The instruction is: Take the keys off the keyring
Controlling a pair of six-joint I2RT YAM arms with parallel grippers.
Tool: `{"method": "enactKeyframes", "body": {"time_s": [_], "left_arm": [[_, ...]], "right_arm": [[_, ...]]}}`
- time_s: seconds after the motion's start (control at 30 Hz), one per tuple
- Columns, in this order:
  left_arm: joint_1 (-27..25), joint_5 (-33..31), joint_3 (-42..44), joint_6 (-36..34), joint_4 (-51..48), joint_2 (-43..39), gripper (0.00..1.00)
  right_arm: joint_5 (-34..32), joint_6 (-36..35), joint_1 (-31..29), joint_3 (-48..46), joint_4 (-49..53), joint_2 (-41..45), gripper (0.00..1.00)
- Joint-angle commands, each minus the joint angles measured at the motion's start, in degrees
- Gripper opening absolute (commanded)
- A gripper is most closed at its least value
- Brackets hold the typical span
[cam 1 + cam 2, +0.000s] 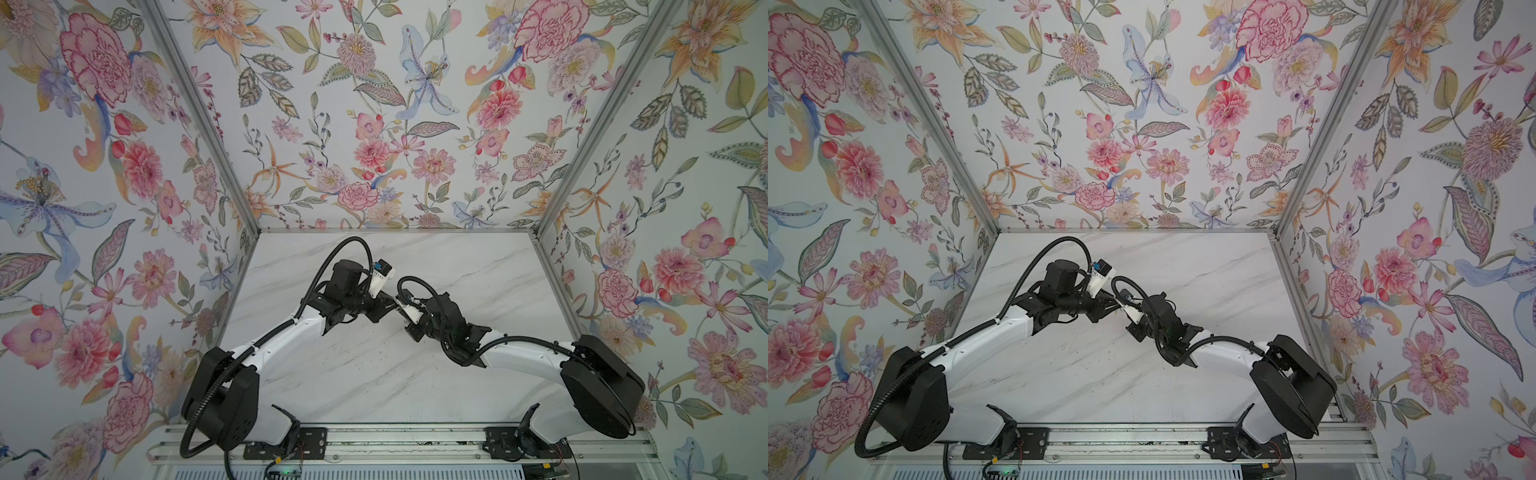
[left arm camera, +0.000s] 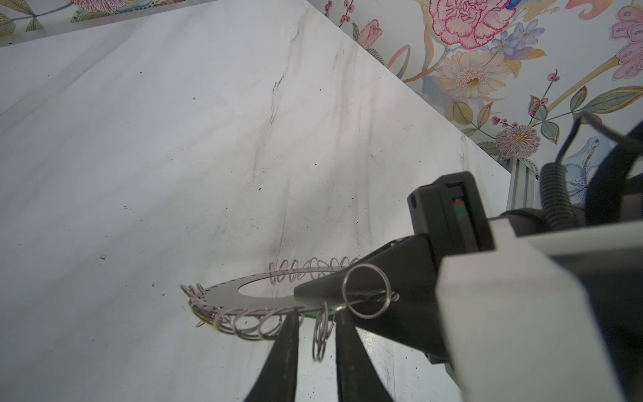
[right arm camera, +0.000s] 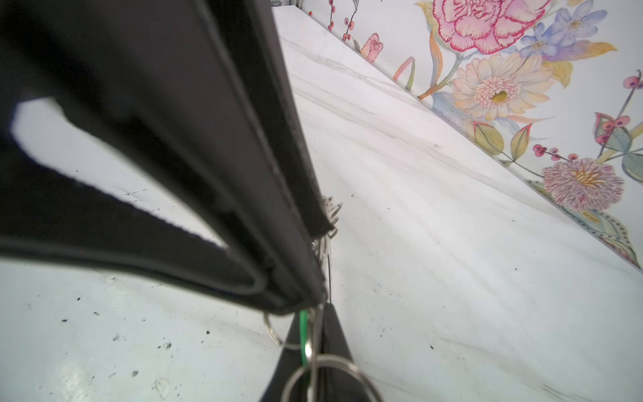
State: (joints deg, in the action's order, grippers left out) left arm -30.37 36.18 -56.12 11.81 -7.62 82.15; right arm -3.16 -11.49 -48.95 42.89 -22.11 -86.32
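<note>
Here, the right fingers point(image 3: 335, 343) are pressed fully together on the rim of the keyring point(image 2: 219, 296), with the green tag point(image 3: 304, 334) of one of the keys caught in the same pinch. That shallow edge hold looks like the weak point: any tug could twist the flat disc free and drop it to the desk point(image 2: 139, 174) below. The left fingers point(image 2: 283, 351) stand slightly apart, gripping nothing I can make out. They sit so near the right pair that closing or pulling might knock the two together or snag the wrong wire. One small wire loop point(image 2: 320, 336) hangs between the left tips, which reach up to the underside of the rim, just beside the green tag. A larger split ring point(image 2: 365, 295) stands at the rim against the right fingers. The keyring is held on edge in the air above the desk, fringed with loops; the metal of the keys is hidden. In both top views the two wrists meet over the middle of the desk and cover it all.
</note>
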Motion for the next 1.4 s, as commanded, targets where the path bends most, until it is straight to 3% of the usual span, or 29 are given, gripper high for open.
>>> {"method": "enactKeyframes", "body": {"time_s": [0.0,0.37,0.47,0.73,1.03,1.37], "left_arm": [[0.7,-0.1,0.8,-0.4,-1.2,-0.7,0.21],[0.9,1.3,2.3,0.5,0.3,-0.4,0.12],[0.8,1.6,2.5,0.7,1.1,-0.6,0.04],[0.9,1.0,1.2,-0.7,-1.1,-1.1,0.00],[1.0,-4.9,-5.0,-9.0,-21.1,0.6,0.00],[0.0,-10.3,-7.4,-11.6,-37.5,3.5,0.00]], "right_arm": [[1.1,1.0,0.4,0.2,-1.5,0.9,0.00],[1.4,1.2,0.4,0.1,-1.5,1.4,0.00],[1.4,1.2,0.4,0.0,-1.5,1.3,0.00],[1.3,1.1,0.4,-0.1,-1.2,1.2,0.00],[-2.1,-0.6,0.4,-0.2,0.3,0.4,0.00],[-3.2,-0.6,0.5,2.7,1.2,-1.4,0.00]]}}
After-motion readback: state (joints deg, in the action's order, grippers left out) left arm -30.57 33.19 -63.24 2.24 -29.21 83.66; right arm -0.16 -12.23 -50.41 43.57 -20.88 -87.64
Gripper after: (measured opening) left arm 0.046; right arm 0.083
